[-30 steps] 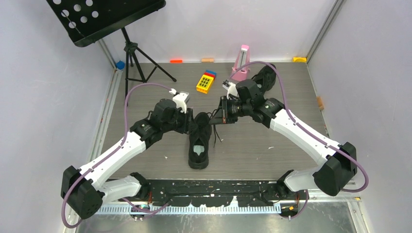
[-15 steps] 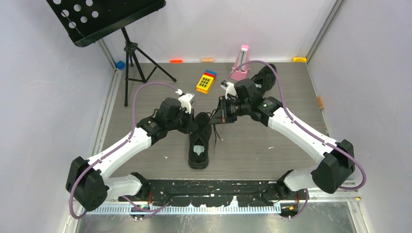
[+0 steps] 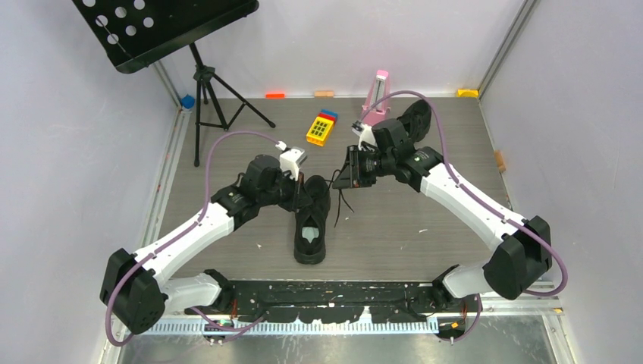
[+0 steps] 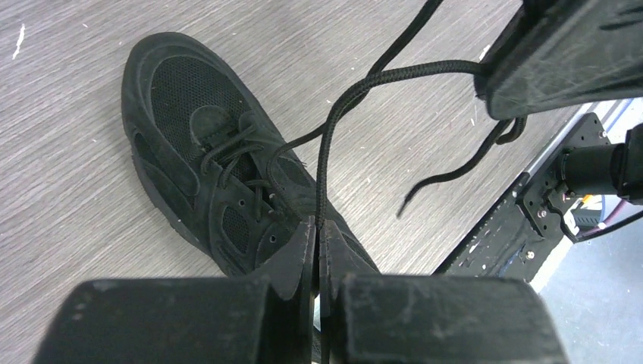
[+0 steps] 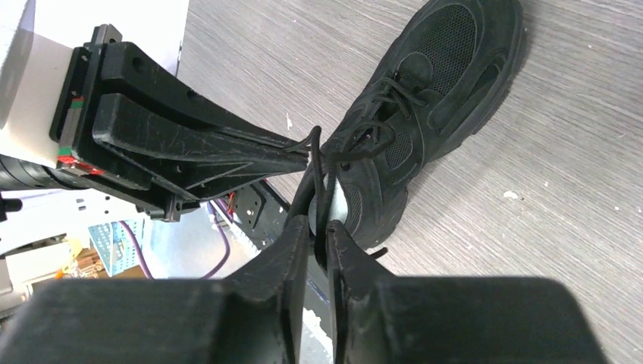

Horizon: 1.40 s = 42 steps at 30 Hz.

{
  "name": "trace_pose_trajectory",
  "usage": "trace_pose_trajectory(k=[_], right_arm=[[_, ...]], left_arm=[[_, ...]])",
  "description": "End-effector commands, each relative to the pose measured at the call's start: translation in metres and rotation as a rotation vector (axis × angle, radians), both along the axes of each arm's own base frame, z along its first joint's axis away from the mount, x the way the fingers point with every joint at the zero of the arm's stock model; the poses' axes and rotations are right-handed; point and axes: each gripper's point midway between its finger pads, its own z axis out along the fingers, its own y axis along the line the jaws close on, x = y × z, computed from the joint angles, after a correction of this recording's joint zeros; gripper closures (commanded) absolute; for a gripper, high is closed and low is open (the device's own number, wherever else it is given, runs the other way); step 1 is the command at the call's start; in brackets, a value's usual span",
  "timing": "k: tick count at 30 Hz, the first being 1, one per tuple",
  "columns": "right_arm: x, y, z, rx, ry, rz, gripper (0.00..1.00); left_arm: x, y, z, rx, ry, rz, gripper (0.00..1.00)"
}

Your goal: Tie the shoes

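At the near edge of the table [image 3: 425,227] sit the two arm bases, and bare wood lies open to either side of the near shoe [image 3: 311,227]. This shoe rests just left of the table's middle. Its heel points to the near edge and its toe to the far edge.

Above its tongue, the left gripper [image 4: 317,236] has its fingers pressed together on the lace [image 4: 326,152]. Just beyond and to the right, the right gripper [image 5: 318,224] has its fingers slightly open around the lace. The two tips nearly meet, and a strand runs from one gripper to the other. A loose end [image 3: 337,212] hangs down beside the shoe's right flank.

The right side of the table is bare wood out to the right edge, and the left side is bare as far as the stand's legs.

Farther back, the second shoe [image 3: 417,117] lies near the far right corner, partly behind the right arm. A yellow block toy [image 3: 321,127] and a pink metronome [image 3: 377,95] stand near the far edge. A black music stand [image 3: 163,26] fills the far left corner.
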Motion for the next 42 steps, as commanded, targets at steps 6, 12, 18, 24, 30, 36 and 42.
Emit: trace_pose_trajectory(k=[6,12,18,24,30,36,42], right_arm=[[0.014,0.0,0.009,0.015,-0.034,-0.011,0.83],[0.018,-0.005,0.007,-0.008,-0.051,-0.019,0.88],[0.018,-0.009,0.004,-0.037,-0.054,-0.015,0.96],[0.021,-0.023,-0.002,-0.141,-0.072,-0.023,0.82],[0.022,-0.025,-0.007,-0.168,-0.067,-0.022,0.83],[0.019,-0.019,-0.014,-0.142,-0.029,-0.006,1.0],[0.001,0.011,-0.011,0.004,0.03,0.04,0.99]], left_arm=[[-0.004,-0.005,0.017,-0.06,-0.048,-0.04,1.0],[-0.003,-0.005,0.014,-0.043,-0.029,-0.036,1.0],[0.003,0.001,0.012,-0.006,-0.03,0.007,1.0],[0.008,0.003,0.011,0.026,-0.023,0.018,1.0],[0.011,-0.002,0.006,0.027,-0.005,0.009,1.0],[0.016,-0.005,0.007,0.026,-0.005,0.016,1.0],[0.021,-0.008,0.007,0.029,0.002,0.022,1.0]])
